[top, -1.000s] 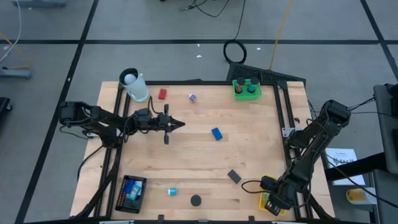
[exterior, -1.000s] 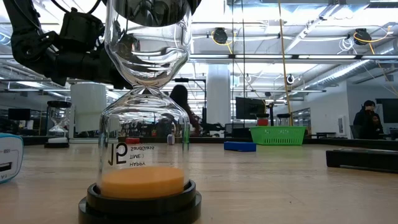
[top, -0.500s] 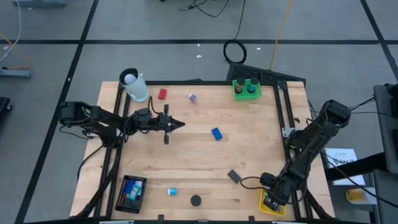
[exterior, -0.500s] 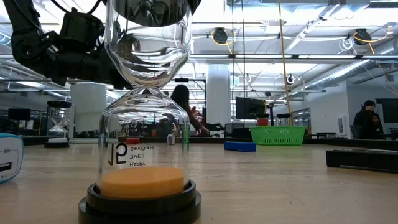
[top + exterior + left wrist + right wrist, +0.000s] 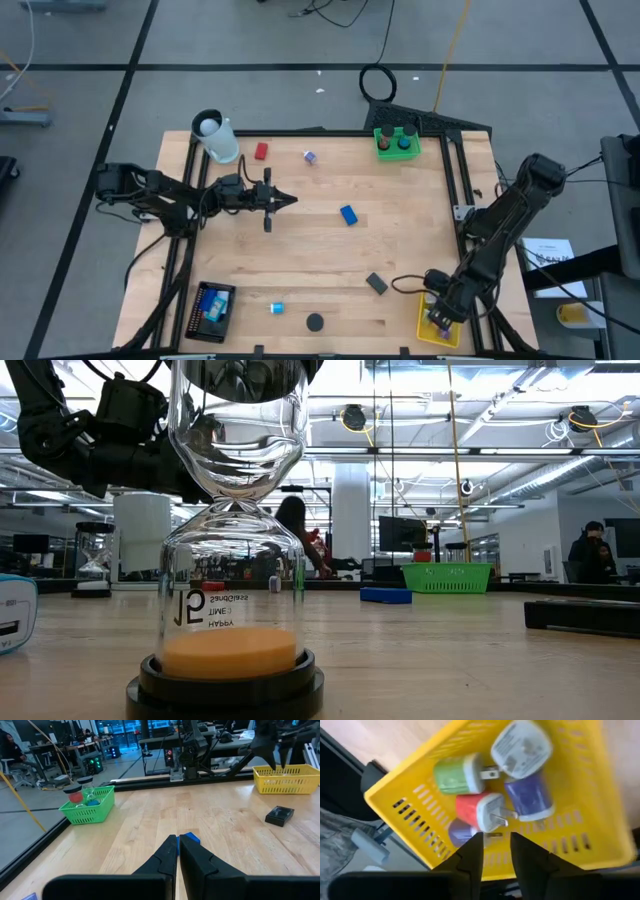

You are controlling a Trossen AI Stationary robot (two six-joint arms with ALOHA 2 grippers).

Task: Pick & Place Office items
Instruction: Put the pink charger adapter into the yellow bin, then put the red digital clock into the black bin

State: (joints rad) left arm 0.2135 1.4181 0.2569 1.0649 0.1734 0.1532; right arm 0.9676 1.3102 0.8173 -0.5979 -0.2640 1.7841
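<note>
1. Over the yellow tray point(image 5: 410, 827) at the table's near right corner: right gripper point(image 5: 441, 312), fingers point(image 5: 470, 855) apart and empty, likely just after a drop.
2. Inside that tray: green plug point(image 5: 457, 775), red plug point(image 5: 480, 812), purple plug point(image 5: 530, 795) and white plug point(image 5: 522, 747), heaped together.
3. Left on the table point(image 5: 300, 250), well apart, presumably awaiting pickup: blue block point(image 5: 348, 214), black block point(image 5: 376, 283), red block point(image 5: 261, 151), dark disc point(image 5: 315, 322).
4. Mid-left, above the wood: left gripper point(image 5: 288, 201), fingers together, empty, waiting.

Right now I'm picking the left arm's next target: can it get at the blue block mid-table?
Probably yes. The left gripper, fingers shut, points toward the blue block, with only bare table between them. The right gripper is away over the yellow tray.
</note>
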